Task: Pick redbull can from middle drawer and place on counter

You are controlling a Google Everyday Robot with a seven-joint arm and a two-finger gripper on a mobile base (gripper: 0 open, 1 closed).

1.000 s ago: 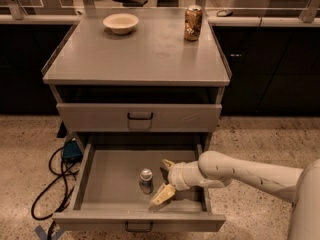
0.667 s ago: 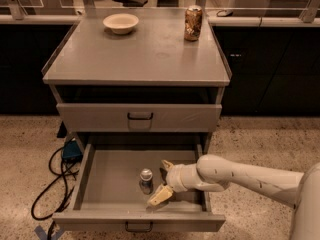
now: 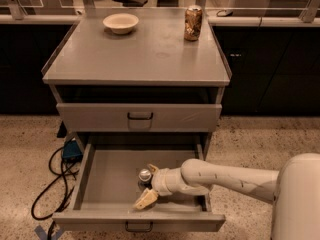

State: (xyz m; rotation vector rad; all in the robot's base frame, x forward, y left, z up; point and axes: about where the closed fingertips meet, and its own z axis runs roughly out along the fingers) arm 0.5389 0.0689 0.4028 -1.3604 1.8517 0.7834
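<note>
Edges leftward since a second ago, bringing the gripper (image 3: 145,186) onto the redbull can (image 3: 145,176). Holds jaws released, straddling the upright can front and back, mid-floor in the middle drawer (image 3: 107,184).

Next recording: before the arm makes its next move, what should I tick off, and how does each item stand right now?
1. Wide shallow grey metal middle drawer pulled open: ok.
2. Slim silver-topped redbull can upright on the drawer floor: ok.
3. Two-finger gripper down in the drawer at the can, fingers spread: ok.
4. Fingers closed on the can: not ok, no grip yet.
5. Can centred between the fingers: cannot tell.
6. Flat grey metal counter has room in front of the cream bowl and brown-gold can: ok.
</note>
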